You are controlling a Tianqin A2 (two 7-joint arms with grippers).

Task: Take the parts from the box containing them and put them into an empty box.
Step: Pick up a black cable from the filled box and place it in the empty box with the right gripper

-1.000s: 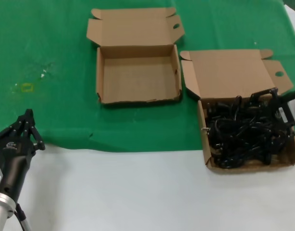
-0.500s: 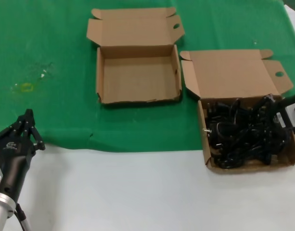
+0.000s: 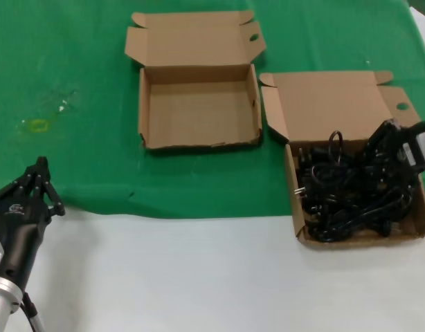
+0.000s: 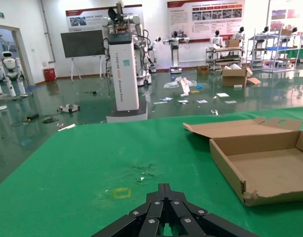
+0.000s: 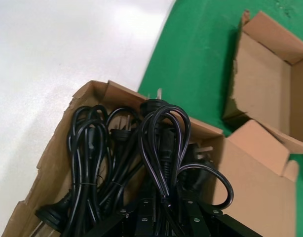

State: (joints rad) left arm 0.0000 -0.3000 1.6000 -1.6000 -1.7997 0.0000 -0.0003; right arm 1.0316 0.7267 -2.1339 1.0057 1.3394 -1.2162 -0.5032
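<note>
Head view shows the right hand (image 3: 391, 135) at the far right corner of the squarish brown cardboard carton with the tall hinged lid (image 3: 300, 207), low over its heap of thin black looped power cords with moulded plugs and metal prongs (image 3: 351, 190). In the right wrist view this hand's fingers (image 5: 141, 217) are drawn together on one looped black cord (image 5: 164, 148), whose loop stands up directly in front of the fingertips, above the rest of the pile. More coiled cords lie beyond and beside the hand, inside the carton walls; one plug's prongs (image 5: 158, 93) stick up at the carton's far wall as seen from the hand.

Off to this hand's left, just beside the tall-lidded carton, sits the wider brown cardboard carton with the short hinged lid (image 3: 199, 104), both on the green cloth (image 3: 74, 69) covering the far part of the white table (image 3: 164, 277).

At the near left, the left hand (image 3: 38, 181) is parked at the edge of the green cloth, well apart from both cartons. Its black fingers (image 4: 164, 210) come together to a point, gripping nothing, with the wide carton ahead and to its right.
</note>
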